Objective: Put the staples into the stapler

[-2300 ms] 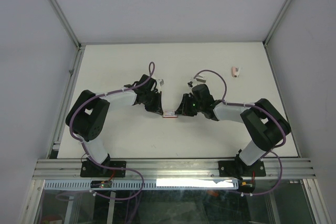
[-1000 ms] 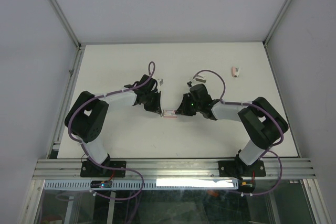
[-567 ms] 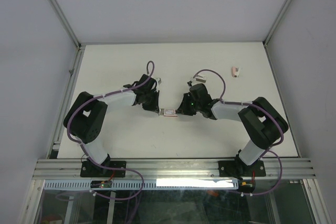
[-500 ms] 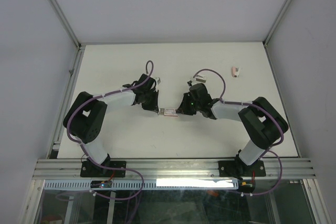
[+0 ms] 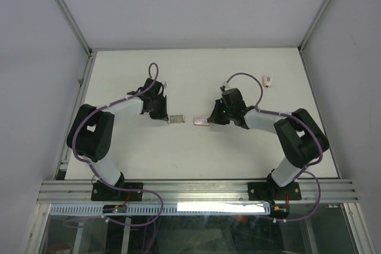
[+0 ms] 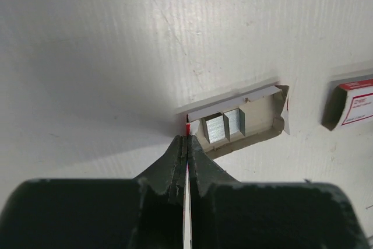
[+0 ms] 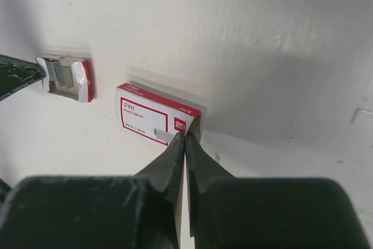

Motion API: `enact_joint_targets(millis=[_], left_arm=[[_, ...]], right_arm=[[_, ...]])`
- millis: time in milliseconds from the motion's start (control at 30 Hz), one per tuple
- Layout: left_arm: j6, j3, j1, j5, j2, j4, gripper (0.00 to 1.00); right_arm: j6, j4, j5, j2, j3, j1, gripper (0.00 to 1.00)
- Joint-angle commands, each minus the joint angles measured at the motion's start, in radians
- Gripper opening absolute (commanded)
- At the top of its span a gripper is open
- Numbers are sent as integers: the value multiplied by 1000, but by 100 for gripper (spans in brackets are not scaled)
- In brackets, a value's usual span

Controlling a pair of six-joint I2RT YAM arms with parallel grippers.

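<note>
The staples [image 6: 223, 126] are silvery blocks lying in an open grey cardboard tray [image 6: 259, 122]. My left gripper [image 6: 187, 138] is shut on the tray's near end flap. In the top view the tray [image 5: 177, 119] lies just right of the left gripper [image 5: 166, 117]. The empty red-and-white box sleeve [image 7: 152, 115] lies a small gap to the tray's right. My right gripper [image 7: 186, 136] is shut on its end flap, as the top view [image 5: 209, 120] also shows. A small pink and white object [image 5: 268, 80], apparently the stapler, lies at the far right, away from both grippers.
The white table [image 5: 196, 153] is walled by an aluminium frame [image 5: 77, 75] on the left, right and back. The sleeve also shows at the right edge of the left wrist view [image 6: 352, 103]. The tray shows at the left of the right wrist view [image 7: 65, 77].
The tray with the staples has come out of the red-and-white sleeve. The left gripper drew it left, the right gripper drew the sleeve right, and a gap opened between them.
</note>
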Motion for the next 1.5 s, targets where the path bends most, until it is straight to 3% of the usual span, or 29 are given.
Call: enact_joint_targets(millis=[0,67,167,233,367,600,833,1100,1467], left_arm=[[-4,22,21,-27,-60,-7,0],[-1,30,27,-26,-61,-13,6],[6,33,31,-50,-87,-17,49],[13,29,32,-87,-123,-15,68],[34,6,33,-184,-237,6,88],[83,-29,48,-296,-522,37,98],[109,-48,108,-321,-728,36,99],[107,-52,117,-264,-735,39,99],[108,-57,117,-275,-718,39,99]], right_arm=[[-45,-3,-10,-59,34,-44,12],[-64,-1,-26,-74,31,-59,32],[-104,-17,-24,-127,31,-70,59],[-139,-40,1,-171,36,-77,67],[-219,-116,74,-277,47,-101,74],[-353,-234,275,-380,119,-127,87],[-391,-256,297,-179,263,-193,88],[-462,-217,149,144,498,-268,90],[-573,-292,23,380,733,-294,92]])
